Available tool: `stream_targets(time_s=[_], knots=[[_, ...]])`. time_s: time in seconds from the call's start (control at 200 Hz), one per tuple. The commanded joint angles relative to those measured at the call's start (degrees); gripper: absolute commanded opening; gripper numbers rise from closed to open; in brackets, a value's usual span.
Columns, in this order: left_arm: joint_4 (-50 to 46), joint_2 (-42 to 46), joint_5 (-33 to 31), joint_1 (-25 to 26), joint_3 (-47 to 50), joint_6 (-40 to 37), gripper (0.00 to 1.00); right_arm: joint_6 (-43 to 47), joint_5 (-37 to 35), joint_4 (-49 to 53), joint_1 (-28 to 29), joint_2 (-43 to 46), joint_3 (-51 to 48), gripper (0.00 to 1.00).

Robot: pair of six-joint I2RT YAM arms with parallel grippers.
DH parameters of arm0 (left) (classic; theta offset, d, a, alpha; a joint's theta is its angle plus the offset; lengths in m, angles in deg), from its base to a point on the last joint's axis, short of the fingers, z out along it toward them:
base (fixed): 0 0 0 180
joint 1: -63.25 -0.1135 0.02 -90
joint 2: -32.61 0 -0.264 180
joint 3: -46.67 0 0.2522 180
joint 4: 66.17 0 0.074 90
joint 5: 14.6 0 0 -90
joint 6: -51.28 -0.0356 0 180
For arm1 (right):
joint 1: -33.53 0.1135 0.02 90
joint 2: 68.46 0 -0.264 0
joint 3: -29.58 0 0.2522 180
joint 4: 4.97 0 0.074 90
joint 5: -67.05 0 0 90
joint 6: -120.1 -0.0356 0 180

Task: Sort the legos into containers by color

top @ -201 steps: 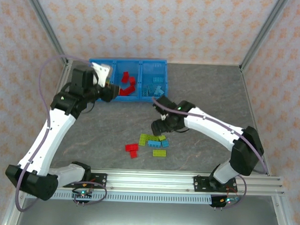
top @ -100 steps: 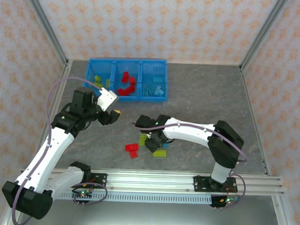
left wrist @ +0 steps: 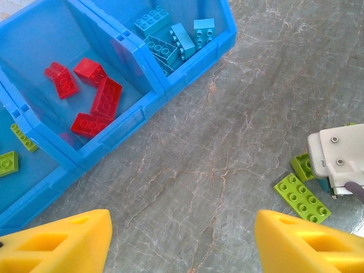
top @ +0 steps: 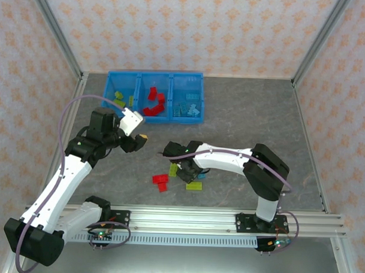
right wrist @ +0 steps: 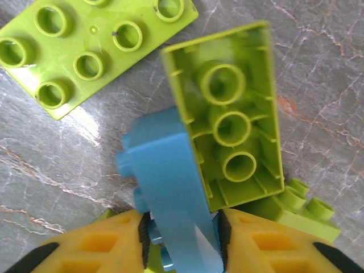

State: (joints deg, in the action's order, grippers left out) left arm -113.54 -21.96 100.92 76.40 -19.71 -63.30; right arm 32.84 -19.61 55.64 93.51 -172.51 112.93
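Blue lego [right wrist: 165, 170] now pinched by right claw [right wrist: 181, 227], earlier open.

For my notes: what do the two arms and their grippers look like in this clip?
The left arm and right arm have white links with black joints, and a lilac cable runs along each. The left gripper and right gripper have chunky yellow fingers, black-trimmed on the right.

Some legos [top: 194, 186] (loose) before containers [top: 154, 74]
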Motion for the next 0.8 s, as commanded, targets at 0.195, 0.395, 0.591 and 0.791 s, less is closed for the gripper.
stream_targets(time_s=[0.195, 0.395, 0.591, 0.791], knots=[[2.62, 1.02, 0.28, 0.13, 1.98, -0.37, 0.68, 0.07, -3.15, -0.27, 0.39, 6.80, 0.23, 0.22], [3.45, 0.69, 0.66, 0.12, 1.56, 0.27, 0.68, -2.28, -1.66, -5.40, -4.79, 15.71, 3.03, 0.21], [4.86, 0.60, 0.94, 0.14, 1.29, 1.97, 0.68, -6.77, -1.80, -15.97, -12.00, 13.54, 8.38, 0.21], [7.48, -0.13, 1.04, 0.12, 1.58, 6.95, 0.68, -10.26, -5.26, -22.89, -19.58, 0.24, 19.13, 0.22]])
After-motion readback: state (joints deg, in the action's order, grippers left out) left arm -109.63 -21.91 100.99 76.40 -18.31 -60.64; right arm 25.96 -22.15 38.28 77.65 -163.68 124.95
